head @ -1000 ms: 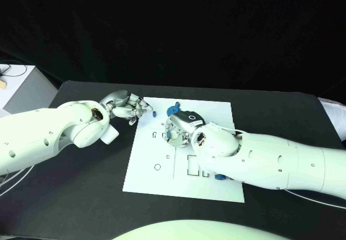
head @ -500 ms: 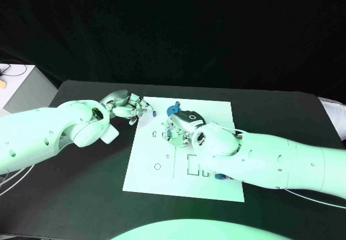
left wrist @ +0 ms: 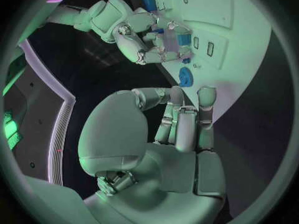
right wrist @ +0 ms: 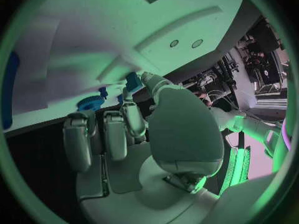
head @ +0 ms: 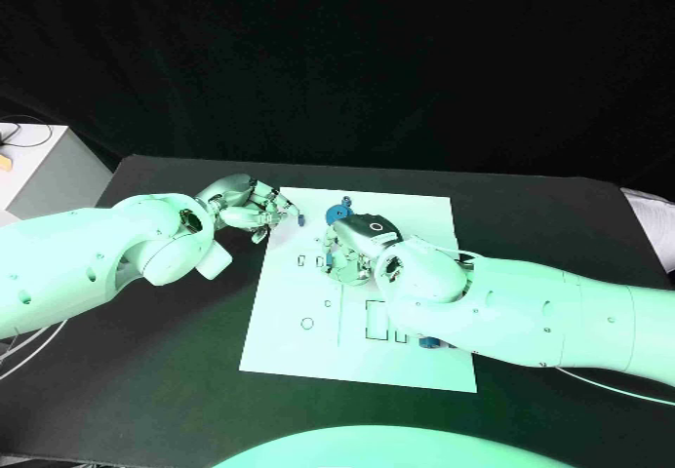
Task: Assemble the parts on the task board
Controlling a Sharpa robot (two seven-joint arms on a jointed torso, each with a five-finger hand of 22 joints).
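right robot hand (head: 349, 255) over task board (head: 422, 219), blue part (head: 337, 214) near

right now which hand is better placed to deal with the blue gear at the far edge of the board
Probably the right hand. It is over the task board, just short of the blue gear. The left hand sits at the board's far left corner with fingers curled, slightly farther from the gear.

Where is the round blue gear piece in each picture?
Head view: the blue gear sits near the task board's far edge, between the two hands.
Left wrist view: gear just beyond the fingertips, on the board's edge.
Right wrist view: gear beside the fingers.
Shared landmark: the white board.
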